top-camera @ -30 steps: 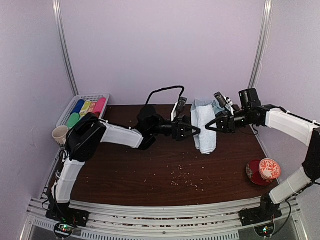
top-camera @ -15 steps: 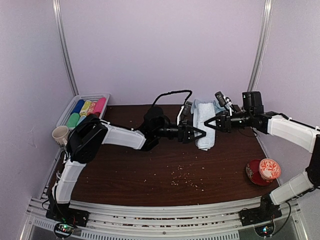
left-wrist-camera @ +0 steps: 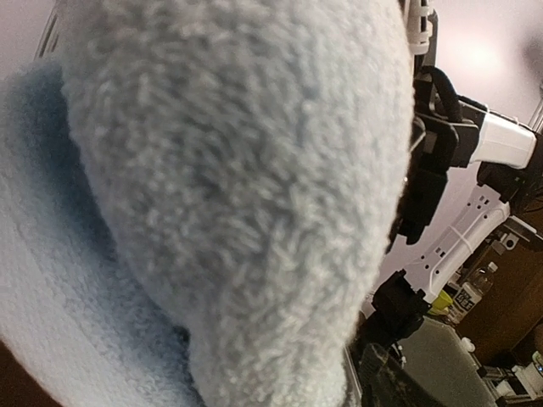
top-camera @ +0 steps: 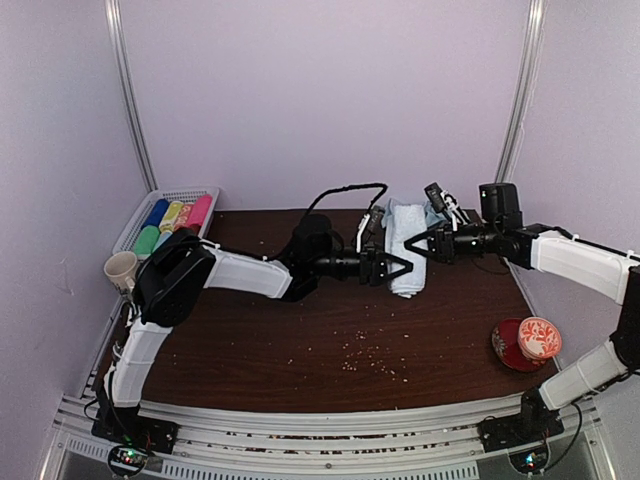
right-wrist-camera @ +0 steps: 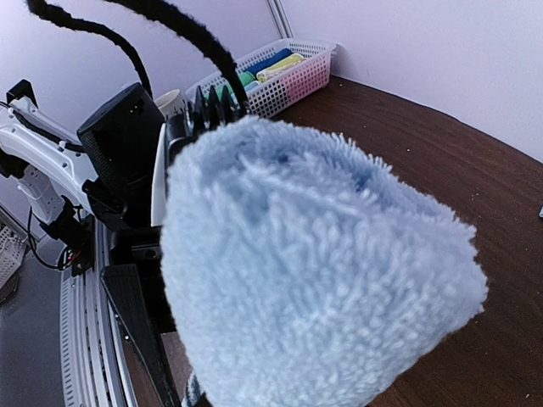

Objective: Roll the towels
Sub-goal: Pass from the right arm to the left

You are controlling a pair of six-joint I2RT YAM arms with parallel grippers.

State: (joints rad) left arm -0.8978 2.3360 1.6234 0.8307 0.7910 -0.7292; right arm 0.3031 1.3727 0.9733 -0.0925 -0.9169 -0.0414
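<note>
a: where is the towel (top-camera: 405, 255)?

b: at the far side of the table (top-camera: 300, 340), a bit right of the middle. it hangs in a fluffy lump between the two arms. it is not flat but mostly rolled. i can't tell if its low end sits on the wood.

a: who has it?

b: the right gripper (top-camera: 410, 243) is pinching it near the top, from the right side. up close, the fluff fills that camera.

a: and the left gripper (top-camera: 404, 270)?

b: it is at the towel's left side. from above, its fingers look spread in a v with fluff between them. i don't think it is squeezing yet.

a: so what step is this?

b: i think the left one is taking a fresh grip on the roll. the rolling is well under way.

a: what comes next?

b: i think the left one has to pinch the roll. then the right one can let go. the towel should stay rolled, like the bright rolls (top-camera: 172, 215) in the basket (top-camera: 128, 232) at the far left.
</note>
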